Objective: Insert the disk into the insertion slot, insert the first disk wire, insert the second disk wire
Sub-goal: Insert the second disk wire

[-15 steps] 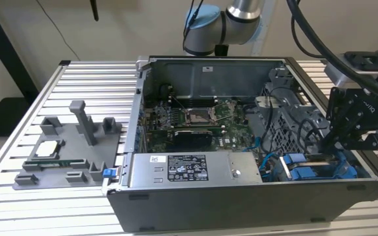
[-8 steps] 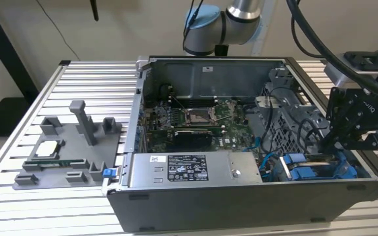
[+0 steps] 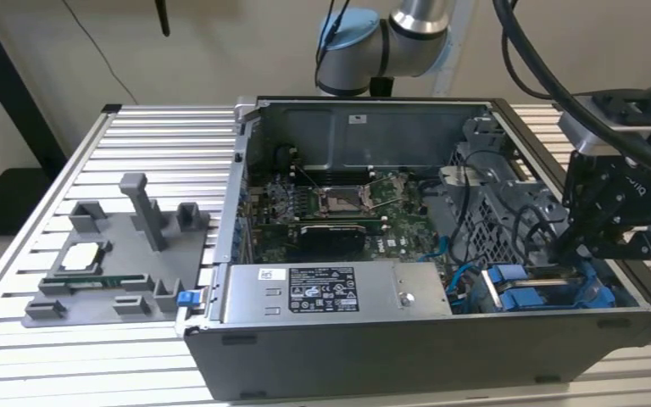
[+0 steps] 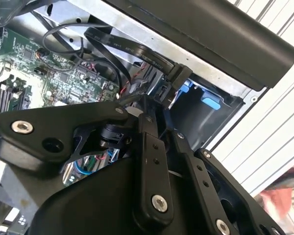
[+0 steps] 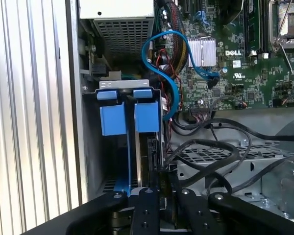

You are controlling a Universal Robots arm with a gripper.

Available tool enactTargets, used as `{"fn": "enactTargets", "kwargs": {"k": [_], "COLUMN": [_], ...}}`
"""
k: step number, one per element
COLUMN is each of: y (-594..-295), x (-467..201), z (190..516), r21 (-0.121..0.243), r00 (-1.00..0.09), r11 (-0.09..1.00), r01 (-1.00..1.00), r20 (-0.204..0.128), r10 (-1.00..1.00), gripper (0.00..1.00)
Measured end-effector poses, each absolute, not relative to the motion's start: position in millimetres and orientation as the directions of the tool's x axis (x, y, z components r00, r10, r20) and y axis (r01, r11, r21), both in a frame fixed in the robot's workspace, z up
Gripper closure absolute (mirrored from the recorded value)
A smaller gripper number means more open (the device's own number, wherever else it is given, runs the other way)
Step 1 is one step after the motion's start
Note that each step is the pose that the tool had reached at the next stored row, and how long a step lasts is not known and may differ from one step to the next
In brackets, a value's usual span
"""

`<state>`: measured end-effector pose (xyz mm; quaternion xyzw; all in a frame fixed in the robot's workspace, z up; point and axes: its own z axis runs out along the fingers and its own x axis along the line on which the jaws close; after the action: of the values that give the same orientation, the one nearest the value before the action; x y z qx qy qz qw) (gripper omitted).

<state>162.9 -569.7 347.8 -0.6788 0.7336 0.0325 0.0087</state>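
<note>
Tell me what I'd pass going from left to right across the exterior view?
Grey parts holder → silver power supply box → blue drive carriers → the robot's black gripper.

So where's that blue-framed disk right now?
The disk stands in the computer case's corner at the exterior view's right, between the power supply and the case wall, close below the gripper.
</note>
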Motion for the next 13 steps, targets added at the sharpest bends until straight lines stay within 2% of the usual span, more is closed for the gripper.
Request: {"fn": "enactTargets", "kwargs": {"k": [13], "y": [-575.7], "x": [162.9], "z": [346.0], "r21": [0.026], "r00": [-0.03], "r11": [0.028], "r01": [-0.999], "r20": [-0.063], "r10": [-0.998], "gripper": [1.0]}}
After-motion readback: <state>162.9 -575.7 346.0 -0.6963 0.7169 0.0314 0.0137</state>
